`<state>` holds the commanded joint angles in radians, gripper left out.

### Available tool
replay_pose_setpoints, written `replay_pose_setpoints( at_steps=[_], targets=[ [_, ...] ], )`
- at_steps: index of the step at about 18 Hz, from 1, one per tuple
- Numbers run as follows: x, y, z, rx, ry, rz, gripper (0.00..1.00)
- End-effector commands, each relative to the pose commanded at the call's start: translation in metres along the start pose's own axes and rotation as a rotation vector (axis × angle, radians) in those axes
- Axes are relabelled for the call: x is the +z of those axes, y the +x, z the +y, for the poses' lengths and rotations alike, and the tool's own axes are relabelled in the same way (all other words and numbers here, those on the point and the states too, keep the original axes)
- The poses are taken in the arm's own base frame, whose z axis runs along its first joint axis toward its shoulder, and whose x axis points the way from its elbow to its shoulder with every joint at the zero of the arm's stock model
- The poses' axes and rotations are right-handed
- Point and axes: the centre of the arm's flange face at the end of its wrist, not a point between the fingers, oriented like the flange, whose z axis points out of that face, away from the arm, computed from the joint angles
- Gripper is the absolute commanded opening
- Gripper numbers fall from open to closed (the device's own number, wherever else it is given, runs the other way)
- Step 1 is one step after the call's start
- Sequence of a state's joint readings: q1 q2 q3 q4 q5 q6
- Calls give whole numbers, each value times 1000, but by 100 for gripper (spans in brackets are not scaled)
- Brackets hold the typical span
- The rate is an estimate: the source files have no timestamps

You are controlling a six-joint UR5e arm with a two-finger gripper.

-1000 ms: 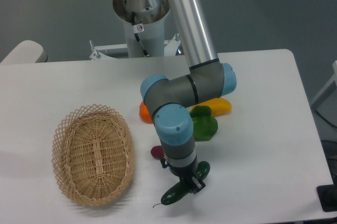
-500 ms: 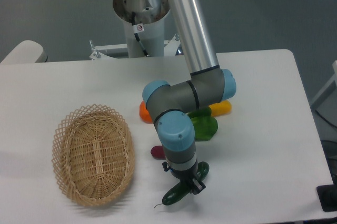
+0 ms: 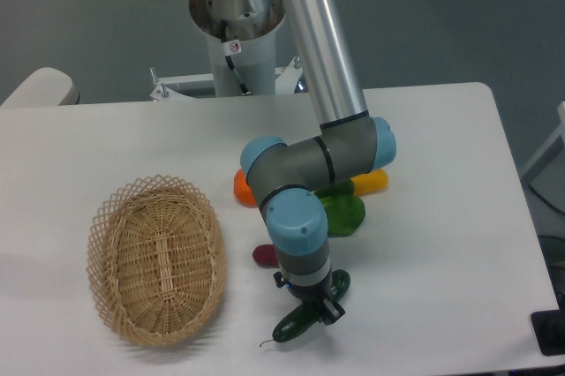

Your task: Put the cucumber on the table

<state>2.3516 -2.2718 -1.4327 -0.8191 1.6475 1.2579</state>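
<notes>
Gripper (image 3: 320, 309) points straight down, its fingers clamped across the middle of the cucumber (image 3: 300, 319), which lies slantwise at the surface of the white table (image 3: 441, 244) near the front edge, thin stem trailing lower left; actual contact with the tabletop cannot be confirmed. Behind the arm sit a green bell pepper (image 3: 344, 214), a yellow piece (image 3: 371, 182), an orange piece (image 3: 243, 189) and a small purple piece (image 3: 263, 255). A wicker basket (image 3: 156, 258) stands well apart on the left.

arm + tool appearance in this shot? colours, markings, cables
The arm has silver-grey metal tubes, dark grey joint housings and light blue round end caps. Its base column is pale, with a small round red-and-white sticker and a thin black cable running down beside it. The tool is small and black, on a dark grey wrist; its fingers are too small to describe.
</notes>
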Motion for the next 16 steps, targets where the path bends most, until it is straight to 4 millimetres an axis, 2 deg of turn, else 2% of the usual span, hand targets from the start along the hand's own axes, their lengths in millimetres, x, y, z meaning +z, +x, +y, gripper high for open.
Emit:
replay_pose_setpoints(
  at_steps=[2,4,11,14,15,16],
  targets=[
    [-1,-1,0,0,0,-1,46],
    [-2,-2,0,0,1,-4,53],
    [-5,-4,-1,-1,4,-12,63],
    [-20,-10,-1,-15,10,-37,80],
    [-29,-13,-2,-16,15,-51,94],
    [-39,-15,-2,-18,20,-66,100]
  ],
)
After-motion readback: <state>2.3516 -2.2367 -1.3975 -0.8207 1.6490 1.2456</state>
